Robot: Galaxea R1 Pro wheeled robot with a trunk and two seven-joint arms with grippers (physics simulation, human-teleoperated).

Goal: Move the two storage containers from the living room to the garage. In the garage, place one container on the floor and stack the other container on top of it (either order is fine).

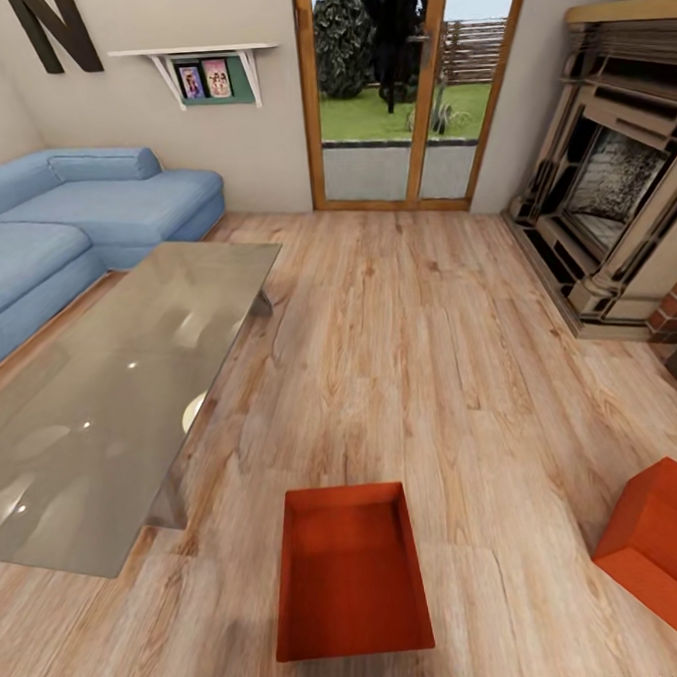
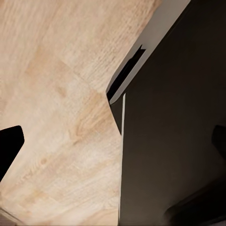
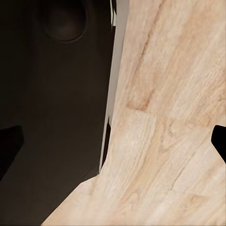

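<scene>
Orange-red, lidless rectangular storage container (image 1: 351, 573) sits on the light wood plank floor (image 1: 431, 373) directly ahead of you, just off the glass coffee table's (image 1: 111, 392) near corner; its twin (image 1: 664, 549) lies well apart, rightward. Both wrist cameras show fingertips spread, empty, awaiting approach.

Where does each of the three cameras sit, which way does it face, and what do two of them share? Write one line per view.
Head view: high on the robot, looking forward and down over two storage containers, coffee table and glass doors.
Left wrist view: near the left gripper, facing the wood plank floor and the robot's dark body.
Right wrist view: near the right gripper, likewise.
All views share the floor.
</scene>
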